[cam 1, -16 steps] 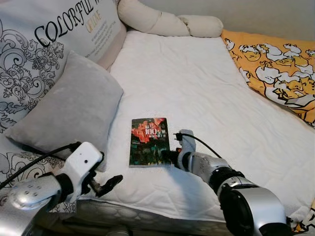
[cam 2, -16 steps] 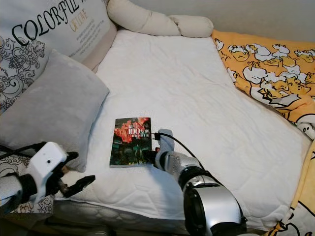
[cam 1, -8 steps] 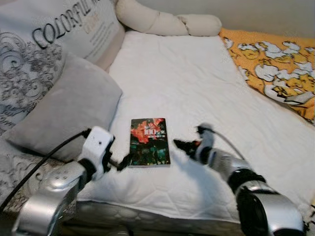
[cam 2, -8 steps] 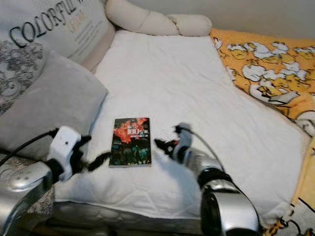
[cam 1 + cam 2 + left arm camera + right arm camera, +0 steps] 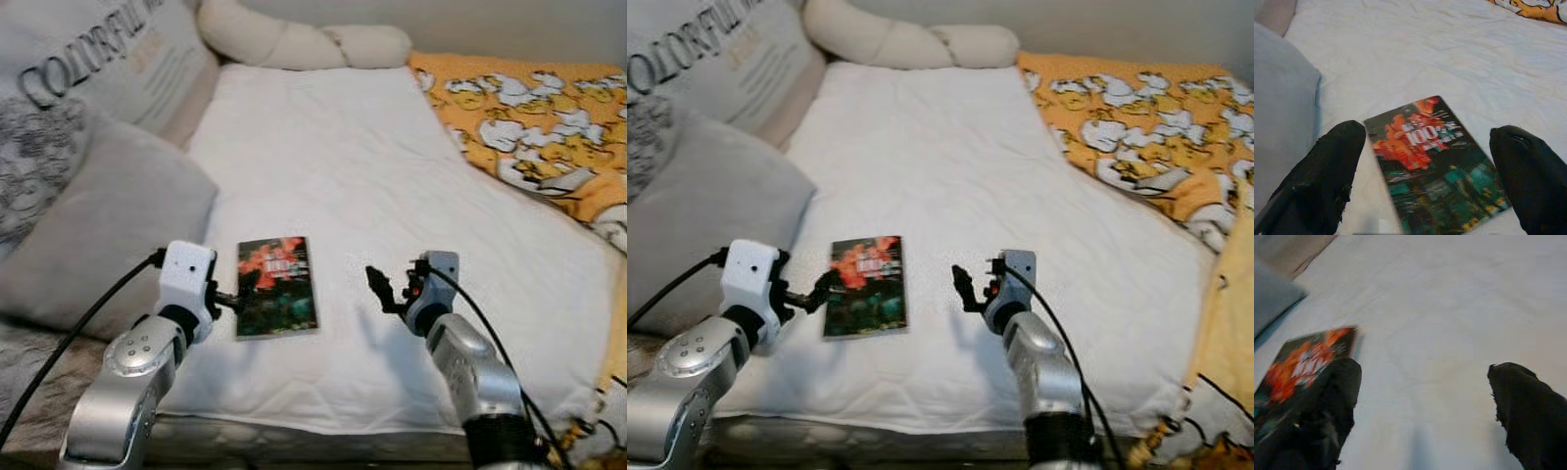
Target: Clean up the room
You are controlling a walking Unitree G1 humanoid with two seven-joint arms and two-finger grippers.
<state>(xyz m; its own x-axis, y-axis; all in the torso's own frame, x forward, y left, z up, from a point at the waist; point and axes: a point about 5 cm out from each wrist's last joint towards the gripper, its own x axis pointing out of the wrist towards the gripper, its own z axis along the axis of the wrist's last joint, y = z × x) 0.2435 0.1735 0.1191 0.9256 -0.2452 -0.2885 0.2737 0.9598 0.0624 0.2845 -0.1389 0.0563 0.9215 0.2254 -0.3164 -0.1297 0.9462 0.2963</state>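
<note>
A paperback book with a dark red and green cover lies flat on the white bed sheet, near the front edge. My left gripper is open at the book's left edge, well above the sheet. In the left wrist view the book lies between the two black fingers. My right gripper hovers open a short way right of the book, apart from it. The book's corner shows beside one finger in the right wrist view.
A grey pillow lies left of the book, with a large printed pillow behind it. A cream bolster runs along the head of the bed. An orange duck-print blanket covers the right side.
The left gripper has come forward from the bed's front edge to the book's left edge. The right gripper has drawn back from the book's right edge. The camera has shifted a little.
</note>
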